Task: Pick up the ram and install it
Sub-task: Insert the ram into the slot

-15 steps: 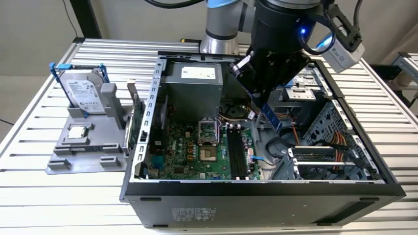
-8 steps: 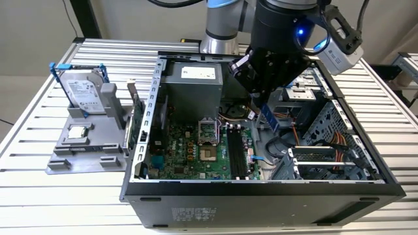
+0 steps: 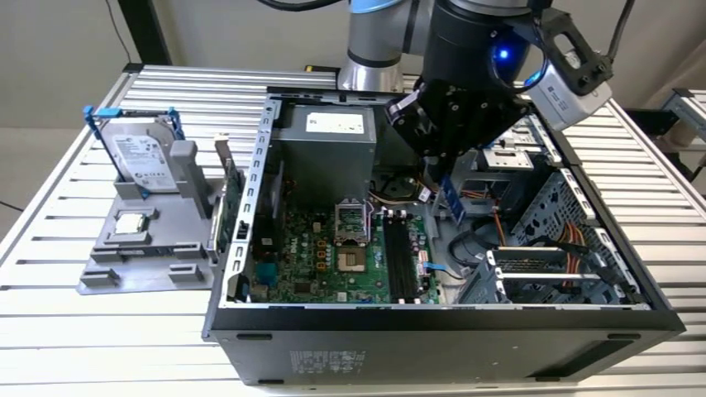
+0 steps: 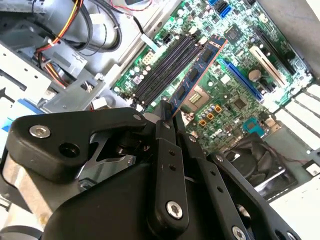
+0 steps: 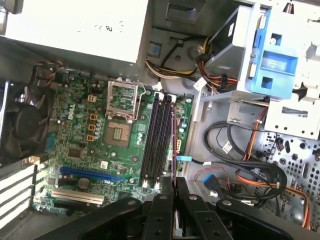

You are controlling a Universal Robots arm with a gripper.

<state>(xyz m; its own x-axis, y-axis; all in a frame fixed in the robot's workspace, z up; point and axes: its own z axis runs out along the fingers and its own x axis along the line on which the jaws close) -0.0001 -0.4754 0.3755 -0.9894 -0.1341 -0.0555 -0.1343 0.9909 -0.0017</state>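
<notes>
Gripper (image 4: pixel 167 114), black, clamped on long, narrow blue circuit-board ram (image 4: pixel 197 72) with black chips. Ram projecting edge-on beyond fingertips, held above and to one side of long black memory slots (image 5: pixel 157 135) of green motherboard (image 3: pixel 320 256), not seated, inside open black metal computer case (image 3: pixel 441 339).

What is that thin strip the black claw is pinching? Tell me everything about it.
It is the ram, a long, thin circuit board with a row of black chips. The gripper is shut on one end, so the rest juts out from its grip. It hangs inside the open computer case above and to one side of the black memory slots, roughly parallel to them, not seated in any.
</notes>
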